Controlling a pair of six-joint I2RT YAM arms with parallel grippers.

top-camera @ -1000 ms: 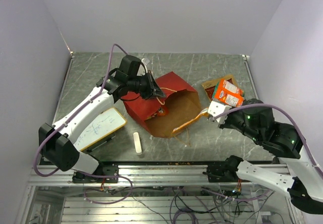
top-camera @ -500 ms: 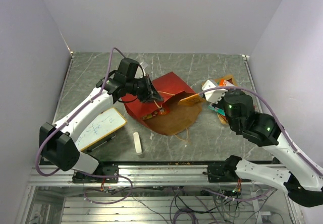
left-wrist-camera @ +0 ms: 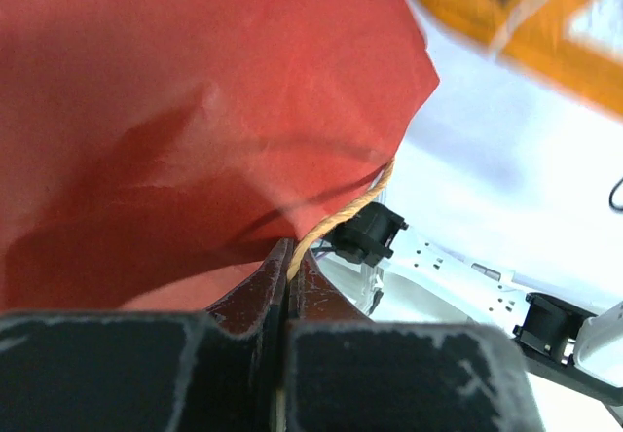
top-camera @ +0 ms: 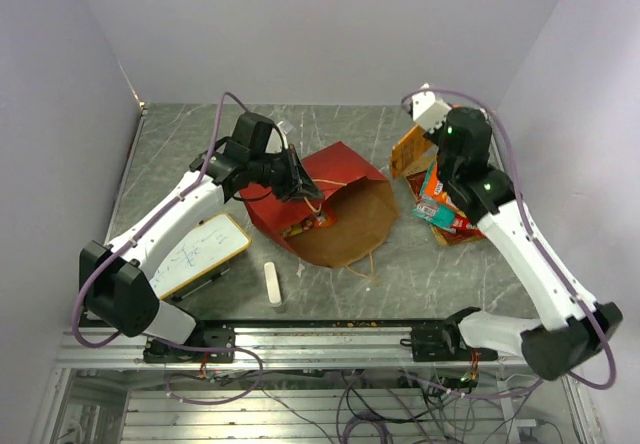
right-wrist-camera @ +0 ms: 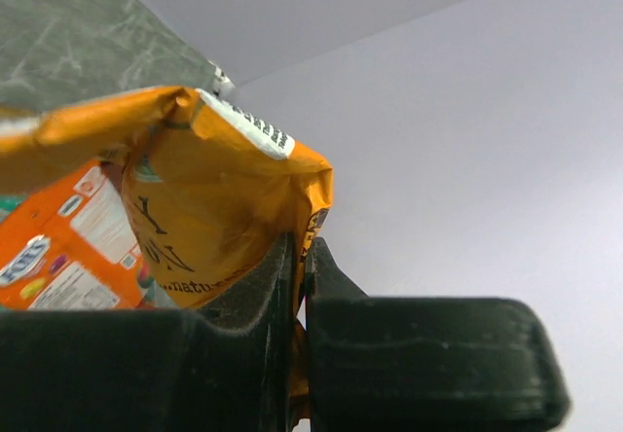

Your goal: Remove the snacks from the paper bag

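The paper bag point(top-camera: 335, 169), red outside and brown inside, lies on its side mid-table with its mouth toward the front. My left gripper point(top-camera: 300, 184) is shut on the bag's tan handle, also seen in the left wrist view point(left-wrist-camera: 289, 257) against the red paper point(left-wrist-camera: 195, 111). My right gripper point(top-camera: 418, 132) is shut on an orange foil snack packet point(top-camera: 408, 152), held in the air at the back right; the right wrist view shows the jaws point(right-wrist-camera: 302, 247) pinching its edge point(right-wrist-camera: 224, 198). More snacks point(top-camera: 445, 204) lie in a pile below it. A colourful packet point(top-camera: 312, 222) shows inside the bag.
A white whiteboard point(top-camera: 195, 252) lies at the front left, with a small white eraser bar point(top-camera: 272, 284) beside it. The metal rail point(top-camera: 330, 339) runs along the near edge. Walls close in the back and both sides.
My right gripper has carried the orange packet from the bag's mouth up and back to the right, over the snack pile. My left gripper has stayed holding the bag's handle.
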